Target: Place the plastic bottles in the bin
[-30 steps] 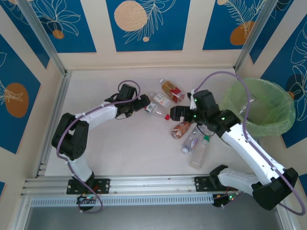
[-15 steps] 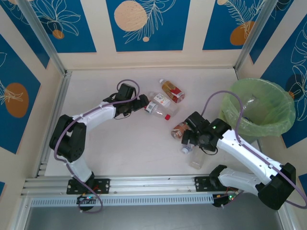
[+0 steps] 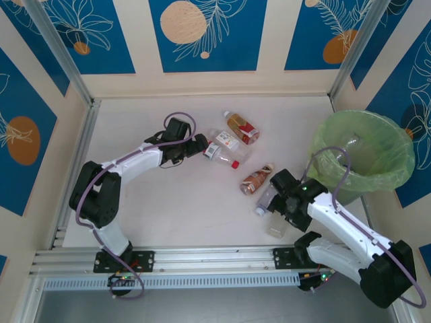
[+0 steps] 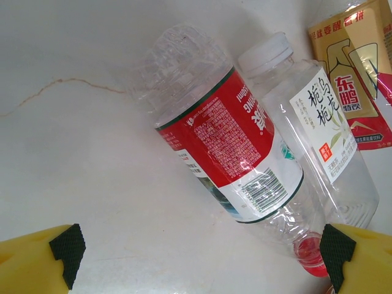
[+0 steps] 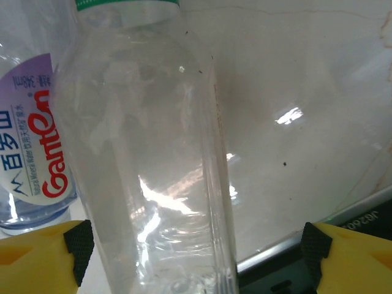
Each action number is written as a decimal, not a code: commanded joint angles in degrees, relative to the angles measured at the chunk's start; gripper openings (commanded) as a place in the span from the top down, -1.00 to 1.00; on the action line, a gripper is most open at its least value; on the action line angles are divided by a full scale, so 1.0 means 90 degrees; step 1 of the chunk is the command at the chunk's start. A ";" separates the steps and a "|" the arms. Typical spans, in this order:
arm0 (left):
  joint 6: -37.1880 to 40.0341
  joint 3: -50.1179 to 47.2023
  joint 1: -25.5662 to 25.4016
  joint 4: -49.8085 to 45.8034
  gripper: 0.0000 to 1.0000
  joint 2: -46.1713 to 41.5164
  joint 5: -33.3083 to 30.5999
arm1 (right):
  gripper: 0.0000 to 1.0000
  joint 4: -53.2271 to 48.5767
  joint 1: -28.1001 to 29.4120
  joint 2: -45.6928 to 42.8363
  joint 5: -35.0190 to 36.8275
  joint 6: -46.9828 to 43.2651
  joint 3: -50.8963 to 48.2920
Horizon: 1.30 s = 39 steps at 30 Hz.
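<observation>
Right arm has pulled back from mid-table (image 3: 188, 208) to about 5 o'clock since a second ago. The right gripper (image 5: 196, 248) now sits low with its jaws spread either side of the green-capped clear bottle (image 5: 147, 153), and a purple-label bottle (image 5: 30, 141) lies just beside it at 9 o'clock. Left gripper (image 4: 202, 254) hasn't budged, jaws spread wide around the red-label bottle (image 4: 229, 147). The bin (image 3: 377, 176) stands at 3 o'clock, lined with a green bag (image 3: 340, 131); there's a clear bottle in it.

White table (image 3: 176, 205), blue patterned walls (image 3: 232, 40)

The pale table (image 3: 168, 202) carries several plastic bottles (image 3: 242, 128) lying on their sides near its middle.
</observation>
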 commanded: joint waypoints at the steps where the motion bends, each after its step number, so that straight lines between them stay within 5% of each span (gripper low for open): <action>1: 0.0063 0.0031 0.0057 -0.0195 -0.99 0.0034 -0.0091 | -0.78 0.0501 -0.0304 -0.0245 -0.0513 -0.0071 -0.0269; 15: -0.0003 0.0112 0.0060 -0.0174 -0.99 0.0180 0.0029 | -0.74 0.1003 -0.0587 0.0488 -0.0525 -0.0753 -0.0362; 33: 0.0007 0.0075 0.0058 -0.0161 -0.99 0.0250 0.0039 | -0.23 0.1511 -0.0217 0.0964 -0.0384 -0.0909 -0.0430; 39: 0.0008 0.0055 0.0062 -0.0153 -1.00 0.0269 0.0058 | -0.33 0.1664 -0.0002 0.1289 -0.0424 -0.0685 -0.0455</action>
